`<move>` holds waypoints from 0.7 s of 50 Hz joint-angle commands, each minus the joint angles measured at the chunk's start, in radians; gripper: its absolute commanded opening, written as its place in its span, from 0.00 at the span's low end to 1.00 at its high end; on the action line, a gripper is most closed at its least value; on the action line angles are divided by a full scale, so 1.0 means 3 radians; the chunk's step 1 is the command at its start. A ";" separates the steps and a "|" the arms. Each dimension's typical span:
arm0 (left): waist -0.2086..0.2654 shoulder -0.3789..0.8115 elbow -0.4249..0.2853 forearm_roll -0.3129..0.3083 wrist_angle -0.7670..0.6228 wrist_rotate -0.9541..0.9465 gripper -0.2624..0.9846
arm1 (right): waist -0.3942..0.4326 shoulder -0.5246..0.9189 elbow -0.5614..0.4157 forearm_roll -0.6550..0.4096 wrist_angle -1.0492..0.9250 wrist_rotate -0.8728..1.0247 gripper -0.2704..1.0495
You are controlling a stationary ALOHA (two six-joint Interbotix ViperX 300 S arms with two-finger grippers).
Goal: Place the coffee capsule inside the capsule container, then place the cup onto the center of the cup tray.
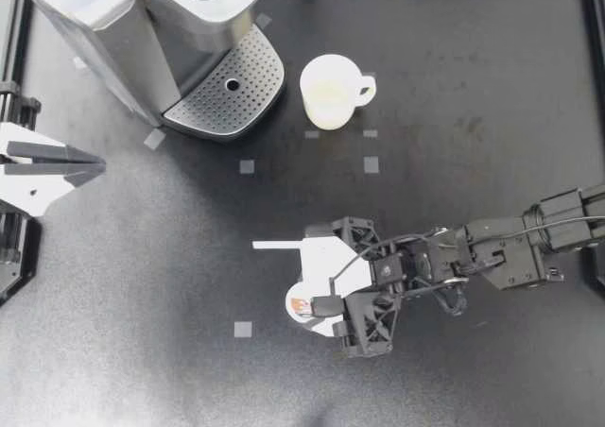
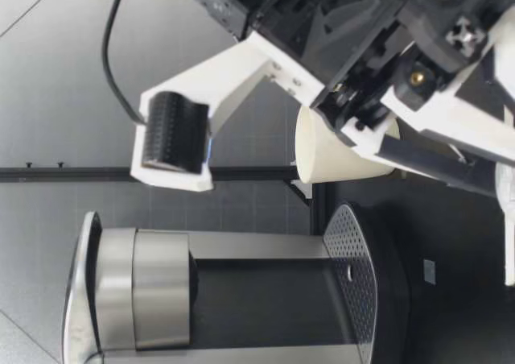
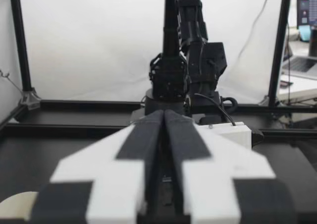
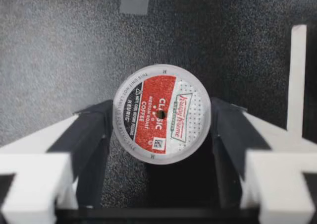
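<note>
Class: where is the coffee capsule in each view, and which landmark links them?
Top view: coffee capsule partly under my right gripper.
Low view: cannot make it out.
Left wrist view: not in it.
Right wrist view: lid facing the camera, between the gripper's fingers.
Landmark: my right gripper, in top and right wrist views.

Black table [image 1: 142,276] bears coffee machine [image 1: 161,30], cup [image 1: 329,92] (tape squares [image 1: 247,166] too).

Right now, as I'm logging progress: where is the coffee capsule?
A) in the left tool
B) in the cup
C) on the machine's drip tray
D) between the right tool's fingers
D: the capsule sits between the right tool's fingers, which touch its rim on both sides, well away from the cup.
</note>
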 commanded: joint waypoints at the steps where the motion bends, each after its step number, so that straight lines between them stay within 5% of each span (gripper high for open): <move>1: 0.0005 0.0031 -0.0087 0.0000 0.0005 -0.0005 0.32 | -0.0020 -0.0123 -0.0061 0.0005 -0.0005 0.0010 0.62; 12: 0.0184 0.0353 -0.0450 -0.0097 0.0634 -0.0015 0.32 | -0.0087 -0.0476 -0.0031 0.0036 0.0041 0.0041 0.62; 25: 0.0440 0.1048 -0.1365 -0.0077 0.1928 0.0020 0.32 | -0.0240 -0.0966 0.0307 0.0056 -0.0107 0.0164 0.62; 35: 0.0476 0.1565 -0.2142 0.0097 0.3165 -0.0010 0.32 | -0.0307 -0.1212 0.0644 0.0056 -0.0608 0.0215 0.62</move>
